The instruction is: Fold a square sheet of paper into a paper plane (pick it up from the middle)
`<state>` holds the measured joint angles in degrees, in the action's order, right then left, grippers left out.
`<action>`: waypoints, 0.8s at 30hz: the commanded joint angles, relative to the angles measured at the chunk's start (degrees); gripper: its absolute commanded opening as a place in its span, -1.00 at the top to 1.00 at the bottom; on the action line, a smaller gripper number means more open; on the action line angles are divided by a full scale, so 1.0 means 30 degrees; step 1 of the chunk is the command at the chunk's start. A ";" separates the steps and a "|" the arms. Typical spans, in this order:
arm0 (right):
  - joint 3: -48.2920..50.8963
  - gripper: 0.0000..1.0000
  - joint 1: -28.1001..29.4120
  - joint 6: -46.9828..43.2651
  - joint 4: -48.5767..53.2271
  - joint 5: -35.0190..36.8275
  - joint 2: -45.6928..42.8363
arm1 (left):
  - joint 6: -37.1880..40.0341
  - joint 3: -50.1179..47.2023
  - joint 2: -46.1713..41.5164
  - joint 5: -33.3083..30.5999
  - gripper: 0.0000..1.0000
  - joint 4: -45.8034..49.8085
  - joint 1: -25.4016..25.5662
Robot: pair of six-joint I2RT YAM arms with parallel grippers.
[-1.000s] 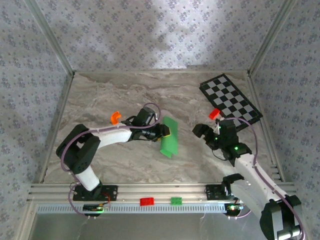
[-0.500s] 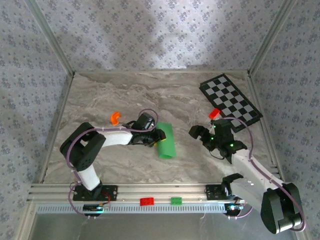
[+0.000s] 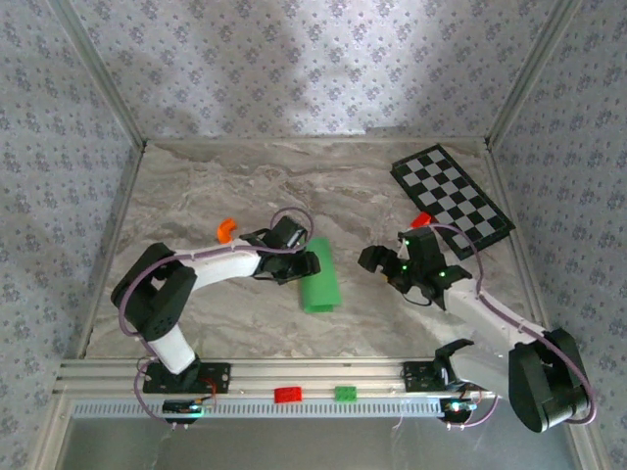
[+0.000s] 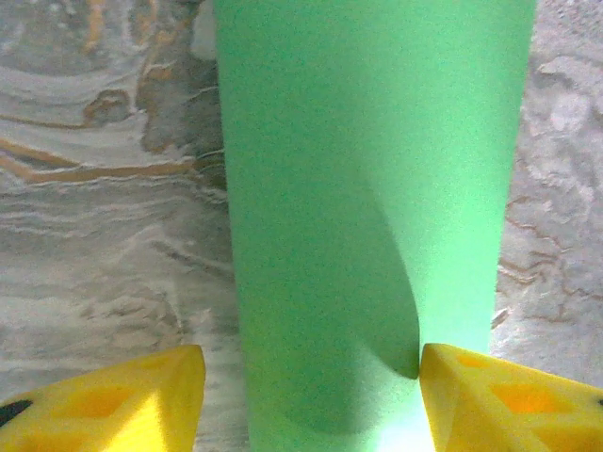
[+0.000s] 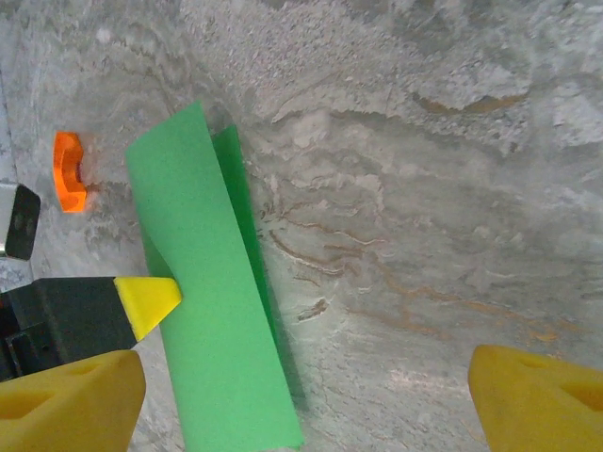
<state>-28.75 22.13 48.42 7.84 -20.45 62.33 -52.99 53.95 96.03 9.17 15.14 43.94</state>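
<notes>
I see the square sheet of paper [image 3: 320, 279] folded, long axis near-to-far; my left hand [image 3: 312, 263] is parted astride it, and my right hand [image 3: 375, 262] is spread wide, empty.

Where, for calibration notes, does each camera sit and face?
Top external: high behind the robot, looking down on the marble table; left gripper and right gripper show.
Left wrist: on the left arm, looking down at the folded bright green paper sheet between its yellow fingers.
Right wrist: on the right arm, facing the table; yellow fingers at bottom corners.
All three share that paper sheet.
</notes>
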 commanded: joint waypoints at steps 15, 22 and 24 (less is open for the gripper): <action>-0.0955 -0.82 0.1073 -0.0229 -0.0792 0.0048 0.1657 | 0.2786 0.0560 0.0363 0.0142 -0.05 0.1870 -0.0229; -0.1135 -0.82 0.1270 -0.0235 -0.0763 0.0077 0.2117 | 0.3105 0.1021 0.1233 0.0180 -0.05 0.2261 -0.0221; -0.1164 -0.82 0.1317 -0.0221 -0.0745 0.0106 0.2221 | 0.3043 0.1087 0.1429 0.0122 -0.06 0.2332 -0.0218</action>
<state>-30.63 25.65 48.42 5.67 -20.40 68.42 -44.99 55.90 98.41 8.71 20.49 43.46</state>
